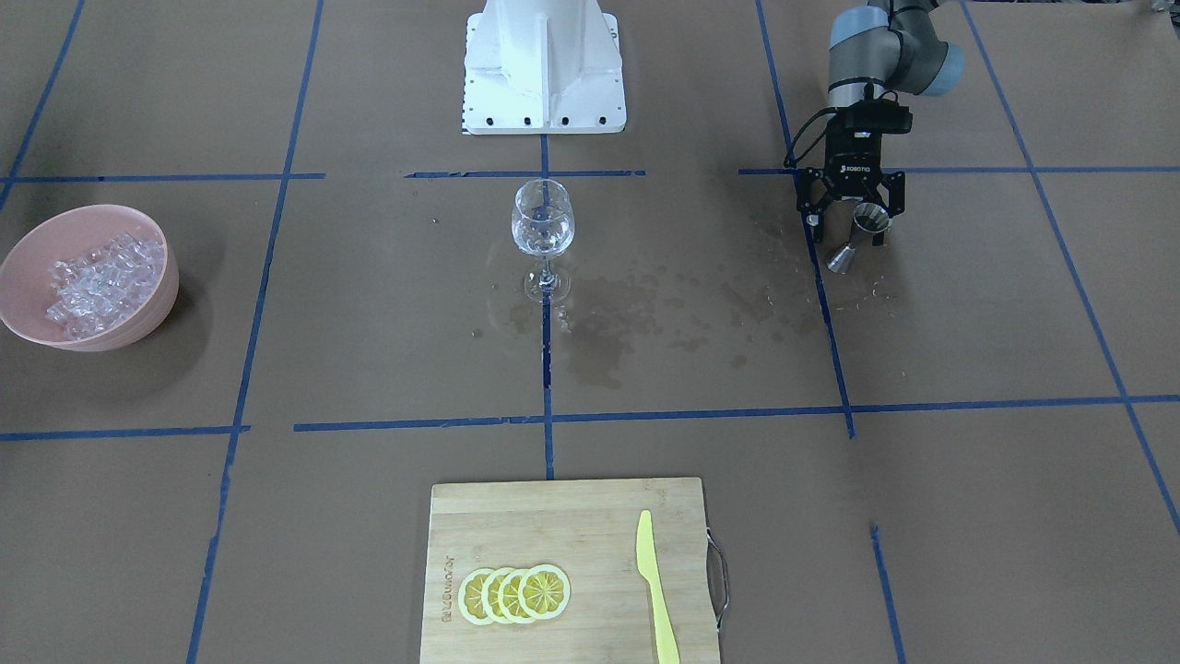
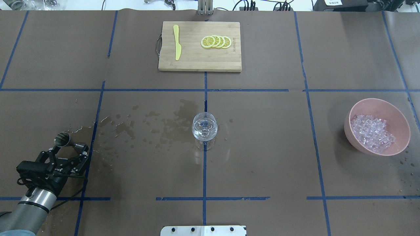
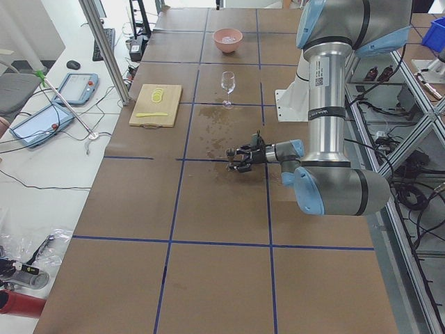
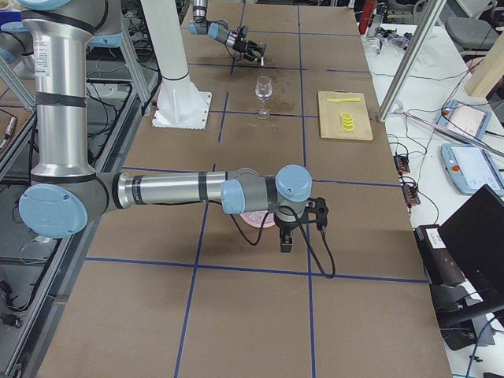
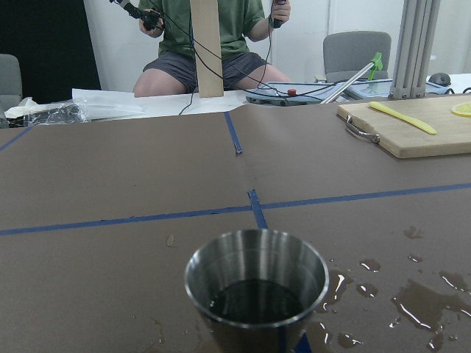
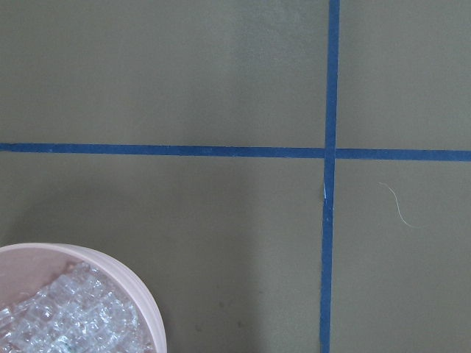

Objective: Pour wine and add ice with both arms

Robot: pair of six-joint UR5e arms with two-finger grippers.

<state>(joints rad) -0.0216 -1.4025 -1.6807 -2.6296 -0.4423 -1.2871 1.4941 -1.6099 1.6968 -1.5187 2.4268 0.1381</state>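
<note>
Left gripper (image 2: 70,150) gapes around the jigger (image 2: 62,138), holding nothing — the glass (image 2: 204,127) lies to its right. Right gripper (image 4: 286,246): I cannot tell.

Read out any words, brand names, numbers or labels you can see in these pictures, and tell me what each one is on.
"ROBOTIQ": white letters on the black body of the left gripper, front-facing view.
Burned-in mark along one edge of the cutting board: too blurred to read.
Small marking on the silver tube of the left arm, left side view: too small to read.
Nothing else is legible.
</note>
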